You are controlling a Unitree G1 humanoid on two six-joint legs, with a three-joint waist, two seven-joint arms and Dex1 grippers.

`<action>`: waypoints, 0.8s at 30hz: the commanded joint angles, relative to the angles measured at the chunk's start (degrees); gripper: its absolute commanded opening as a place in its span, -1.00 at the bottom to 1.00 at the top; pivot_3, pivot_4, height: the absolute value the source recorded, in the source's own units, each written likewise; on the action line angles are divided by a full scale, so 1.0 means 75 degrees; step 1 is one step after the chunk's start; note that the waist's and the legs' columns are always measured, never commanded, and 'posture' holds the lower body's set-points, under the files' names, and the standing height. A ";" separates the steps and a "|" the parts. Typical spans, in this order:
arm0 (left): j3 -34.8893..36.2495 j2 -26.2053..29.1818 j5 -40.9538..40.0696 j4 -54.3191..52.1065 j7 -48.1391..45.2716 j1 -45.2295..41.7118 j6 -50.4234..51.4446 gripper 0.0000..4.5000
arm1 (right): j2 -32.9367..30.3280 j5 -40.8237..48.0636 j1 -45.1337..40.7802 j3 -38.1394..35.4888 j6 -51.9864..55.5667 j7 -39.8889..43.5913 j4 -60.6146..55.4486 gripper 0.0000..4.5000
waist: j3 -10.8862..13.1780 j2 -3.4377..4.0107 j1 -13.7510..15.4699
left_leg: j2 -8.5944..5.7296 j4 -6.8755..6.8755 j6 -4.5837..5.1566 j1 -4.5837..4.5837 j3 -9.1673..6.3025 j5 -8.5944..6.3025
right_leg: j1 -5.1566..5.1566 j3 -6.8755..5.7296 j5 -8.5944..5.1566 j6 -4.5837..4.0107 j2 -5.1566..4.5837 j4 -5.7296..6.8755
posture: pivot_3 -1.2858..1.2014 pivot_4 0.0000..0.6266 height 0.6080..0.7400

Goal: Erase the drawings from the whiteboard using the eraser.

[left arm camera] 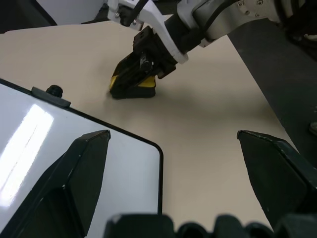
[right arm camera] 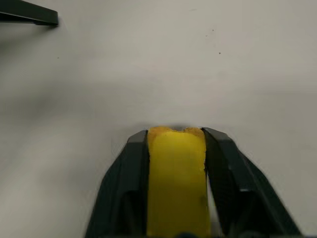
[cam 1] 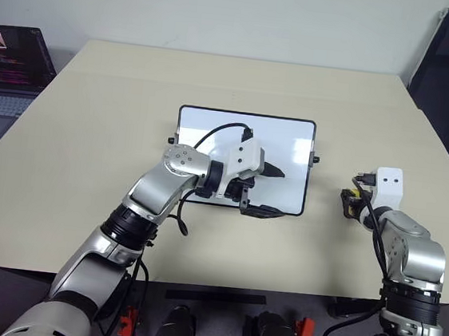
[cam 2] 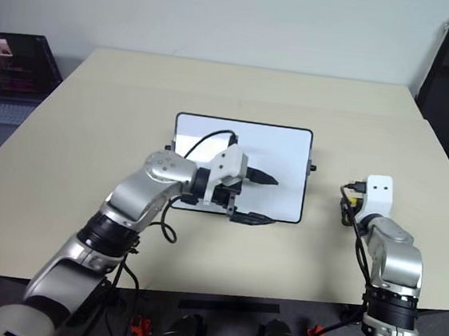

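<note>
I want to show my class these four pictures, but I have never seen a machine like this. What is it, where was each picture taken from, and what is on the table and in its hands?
It is a two-armed robot standing at a beige table. Two pictures come from cameras in its head, looking down over its arms. The other two come from cameras on its wrists, looking along each hand's two black fingers.

A whiteboard lies flat on the table; what shows of it looks clean. The left hand is open over the board's near right corner, holding nothing. The right hand is down at the table to the right of the board with a yellow eraser between its fingers; the eraser rests on the table. A laptop sits at the far left.
</note>
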 commanded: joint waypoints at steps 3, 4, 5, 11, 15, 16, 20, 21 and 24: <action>0.0133 0.0037 0.0004 -0.0318 -0.0086 -0.0064 -0.0070 1.00 | -0.0114 0.0264 -0.0230 -0.0223 -0.0609 -0.0289 0.0142 0.63 | 0.0001 0.0001 0.0000 | 0.0000 0.0000 0.0000 0.0000 0.0001 0.0000 | 0.0000 0.0000 0.0000 0.0000 0.0000 0.0000 | 0.03 -0.52 1.00; 0.0159 0.0057 0.0005 -0.0336 -0.0067 -0.0025 -0.0056 1.00 | -0.0109 0.0322 -0.0251 -0.0233 -0.0662 -0.0310 0.0144 0.80 | 0.0001 0.0002 -0.0003 | -0.0001 0.0000 0.0000 -0.0001 0.0001 0.0000 | 0.0000 0.0001 0.0000 0.0000 0.0000 0.0000 | 0.03 -0.52 1.00; 0.0179 0.0073 0.0001 -0.0362 -0.0053 0.0017 -0.0040 1.00 | -0.0109 0.0373 -0.0265 -0.0236 -0.0705 -0.0327 0.0136 0.96 | 0.0002 0.0004 -0.0005 | 0.0000 0.0000 0.0000 -0.0001 0.0001 0.0000 | 0.0000 0.0001 0.0000 0.0000 0.0000 0.0000 | 0.03 -0.52 1.00; 0.0759 0.0448 -0.0067 -0.0938 0.0516 0.0703 0.0186 1.00 | -0.0062 0.0761 -0.0083 -0.0292 -0.0837 -0.0440 -0.1093 0.98 | 0.0012 0.0020 -0.0022 | 0.0000 0.0000 0.0000 -0.0001 0.0001 0.0000 | 0.0000 0.0004 0.0000 0.0000 0.0000 0.0000 | 0.03 -0.52 1.00; 0.2396 0.0868 -0.0778 -0.2418 0.1560 0.2228 0.1057 1.00 | 0.0272 0.1213 0.0875 -0.0323 -0.1005 -0.0451 -0.2820 0.98 | 0.0017 0.0031 -0.0049 | 0.0003 -0.0010 0.0001 0.0000 -0.0013 0.0000 | -0.0005 -0.0003 -0.0002 -0.0002 0.0002 0.0009 | 0.03 -0.52 1.00; 0.2775 0.0881 -0.0982 -0.2782 0.1842 0.2603 0.1300 1.00 | 0.0377 0.1270 0.1111 -0.0328 -0.1161 -0.0495 -0.3051 0.98 | 0.0014 0.0029 -0.0050 | 0.0003 -0.0015 0.0001 -0.0002 -0.0014 -0.0001 | -0.0007 -0.0004 -0.0004 -0.0003 0.0003 0.0004 | 0.03 -0.52 1.00; 0.4229 0.0358 -0.1102 -0.3844 0.3557 0.3999 0.1665 1.00 | 0.0619 0.0693 0.2360 0.0162 -0.3229 -0.0499 -0.3004 0.98 | 0.0015 0.0028 0.0047 | -0.0004 -0.0008 0.0000 0.0000 -0.0013 -0.0001 | 0.0008 -0.0009 -0.0014 0.0001 -0.0010 -0.0001 | 0.03 -0.52 1.00; 0.4498 0.0198 -0.1076 -0.4035 0.3952 0.4264 0.1670 1.00 | 0.0629 0.0522 0.2628 0.0295 -0.3817 -0.0469 -0.2887 0.98 | 0.0013 0.0026 0.0056 | -0.0008 -0.0005 0.0000 0.0006 -0.0012 -0.0002 | 0.0021 -0.0008 -0.0013 0.0004 -0.0017 -0.0011 | 0.03 -0.52 1.00; 0.4979 -0.0437 -0.0733 -0.4485 0.5131 0.4971 0.1355 1.00 | 0.0833 0.0733 0.3119 0.0389 -0.4650 -0.0301 -0.2724 0.98 | 0.0014 0.0026 0.0089 | -0.0010 0.0004 -0.0001 0.0019 -0.0013 -0.0001 | 0.0042 -0.0009 -0.0012 0.0009 -0.0022 -0.0025 | 0.03 -0.52 1.00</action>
